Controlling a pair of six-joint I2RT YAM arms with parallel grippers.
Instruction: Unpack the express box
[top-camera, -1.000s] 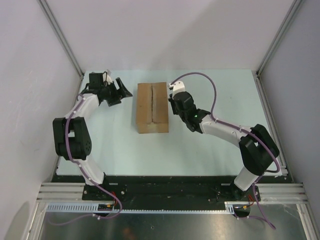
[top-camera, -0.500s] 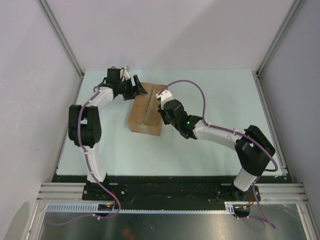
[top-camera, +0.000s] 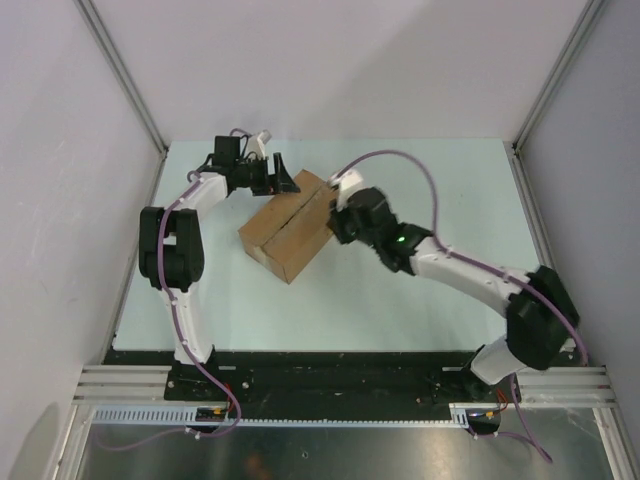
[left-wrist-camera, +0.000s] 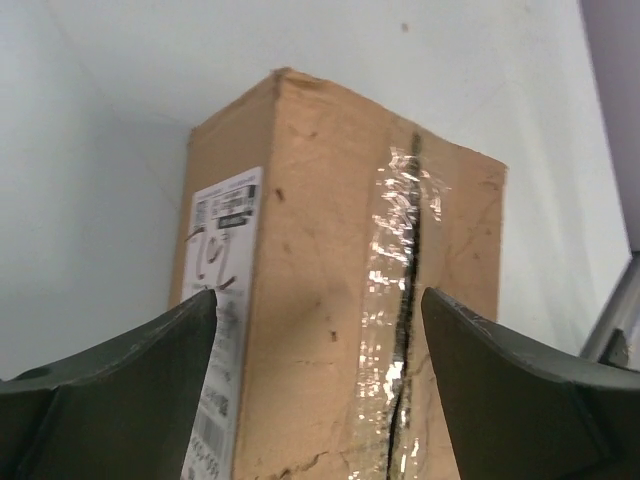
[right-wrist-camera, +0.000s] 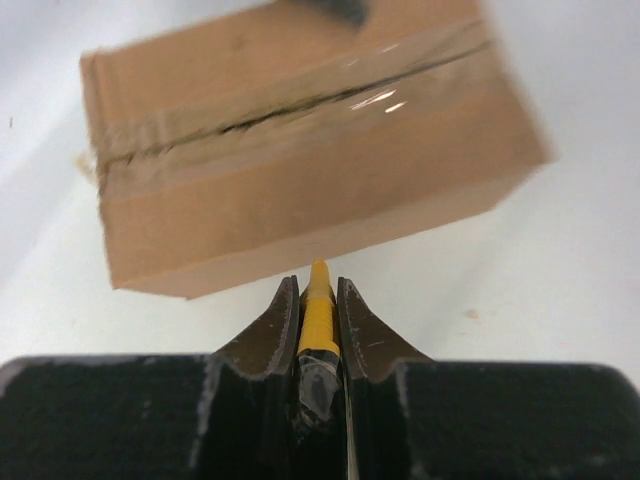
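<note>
The express box (top-camera: 288, 226), a brown carton with a taped centre seam, lies slantwise on the table. My left gripper (top-camera: 284, 178) stands open at its far left corner. In the left wrist view the open fingers straddle the box (left-wrist-camera: 320, 230), with the white label (left-wrist-camera: 226, 280) on the left and the slit tape seam (left-wrist-camera: 404, 300) on the right. My right gripper (top-camera: 338, 214) sits against the box's right side, shut on a thin yellow utility knife (right-wrist-camera: 318, 312). The knife tip points at the side wall of the box (right-wrist-camera: 300, 150), just short of it or touching it.
The pale table (top-camera: 400, 290) is enclosed by white walls with aluminium posts (top-camera: 120, 70) at the back corners. A black rail (top-camera: 330, 365) runs along the near edge by the arm bases. A metal post (left-wrist-camera: 612, 322) shows past the box in the left wrist view.
The box has turned clockwise from square to slantwise and shifted left. My left arm swung in from the left to its far corner. My right gripper followed along the box's right side.
</note>
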